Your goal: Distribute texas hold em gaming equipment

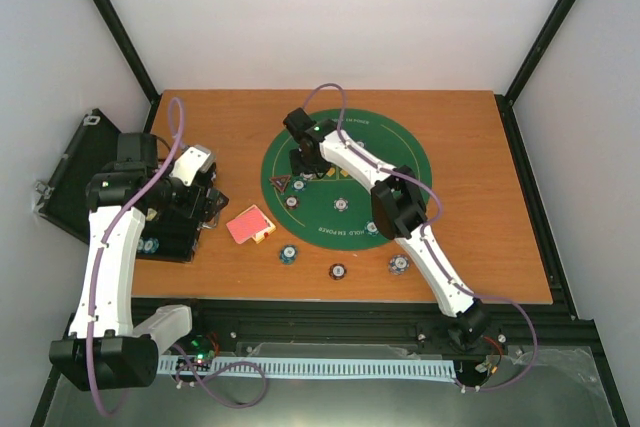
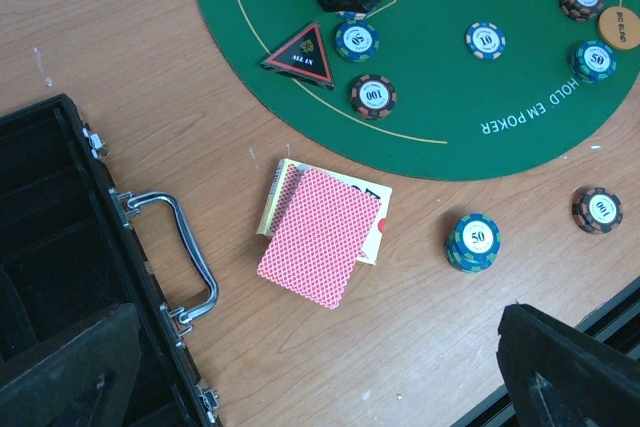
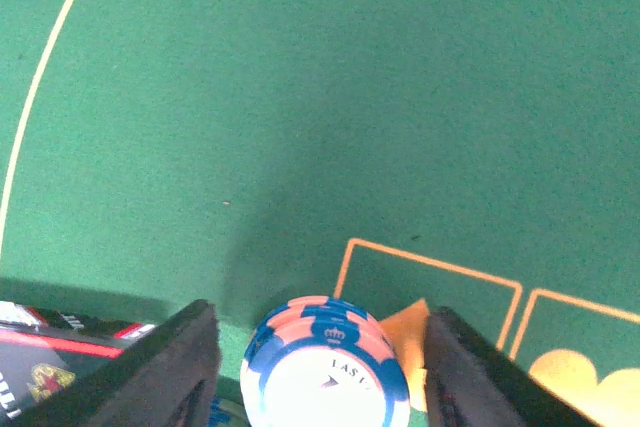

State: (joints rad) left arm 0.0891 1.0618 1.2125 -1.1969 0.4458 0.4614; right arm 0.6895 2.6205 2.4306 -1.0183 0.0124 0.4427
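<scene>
My right gripper is open low over the green felt mat, its jaws on either side of a pink and blue chip stack with gaps on both sides. In the top view it is at the mat's left part, next to the black red-edged triangle marker. My left gripper is wide open and empty above bare wood, just short of the red-backed card deck. Several striped chips lie on the mat and the wood, such as a blue 50 stack. An orange button disc sits on the mat.
The open black hinged case lies at the table's left edge under my left arm, its metal handle facing the deck. Chips lie near the table's front edge. My right arm spans the mat diagonally.
</scene>
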